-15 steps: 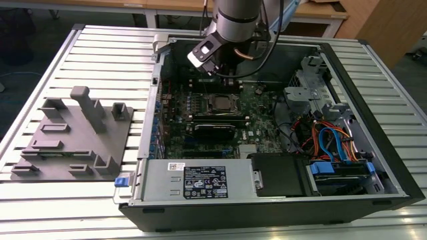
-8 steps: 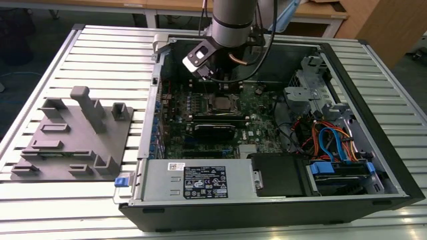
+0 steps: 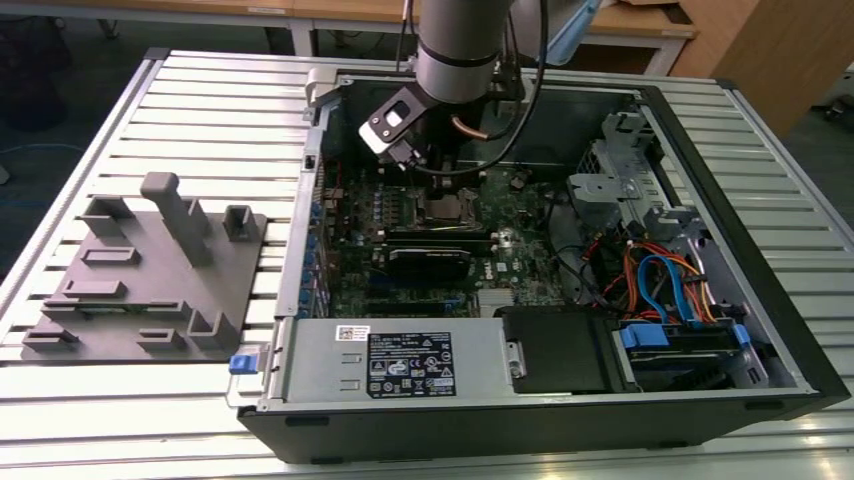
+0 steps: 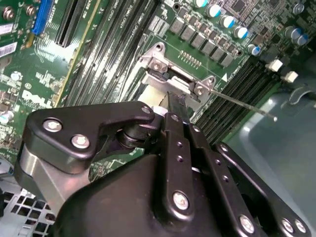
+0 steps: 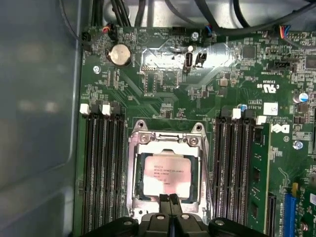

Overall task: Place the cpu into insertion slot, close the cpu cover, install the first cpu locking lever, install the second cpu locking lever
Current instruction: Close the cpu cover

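Exterior view: grey arm (image 3: 461, 40) over silver-rimmed square insertion slot (image 3: 442, 207). First wrist view: silver-grey square cpu (image 5: 165, 175) seated in it (thin silvery cpu cover (image 5: 134, 170) framing it); black gripper (image 5: 170, 202) at slot's edge, jaws pressed together. Second wrist view: thin wire locking lever (image 4: 247, 103) stands free.

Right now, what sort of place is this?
Probably a robotics lab or workshop bench: a robot arm reaches into an open desktop computer case on a slatted metal table, with wooden desks behind.
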`<act>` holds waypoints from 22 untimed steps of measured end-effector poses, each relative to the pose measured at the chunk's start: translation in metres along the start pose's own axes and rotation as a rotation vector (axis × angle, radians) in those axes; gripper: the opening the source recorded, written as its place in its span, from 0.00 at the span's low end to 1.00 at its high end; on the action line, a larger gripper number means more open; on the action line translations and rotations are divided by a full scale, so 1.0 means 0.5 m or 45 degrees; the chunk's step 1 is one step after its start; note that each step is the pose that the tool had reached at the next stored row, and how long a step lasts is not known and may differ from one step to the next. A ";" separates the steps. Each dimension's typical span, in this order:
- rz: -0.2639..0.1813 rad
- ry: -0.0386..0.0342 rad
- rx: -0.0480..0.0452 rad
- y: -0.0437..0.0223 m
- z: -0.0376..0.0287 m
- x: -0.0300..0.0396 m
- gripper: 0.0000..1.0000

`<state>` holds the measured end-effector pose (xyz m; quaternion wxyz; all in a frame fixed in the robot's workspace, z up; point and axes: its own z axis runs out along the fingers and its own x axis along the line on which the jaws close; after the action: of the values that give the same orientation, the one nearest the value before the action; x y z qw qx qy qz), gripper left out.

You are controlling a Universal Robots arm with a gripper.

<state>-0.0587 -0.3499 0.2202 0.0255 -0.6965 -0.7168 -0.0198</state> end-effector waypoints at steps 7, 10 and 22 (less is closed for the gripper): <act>0.000 0.0008 0.000 -0.012 0.017 -0.001 0.10; 0.000 0.0008 0.000 -0.015 0.023 -0.001 0.10; 0.000 0.0010 0.005 -0.021 0.040 -0.002 0.10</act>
<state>-0.0692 -0.3499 0.2003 0.0272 -0.6965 -0.7168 -0.0186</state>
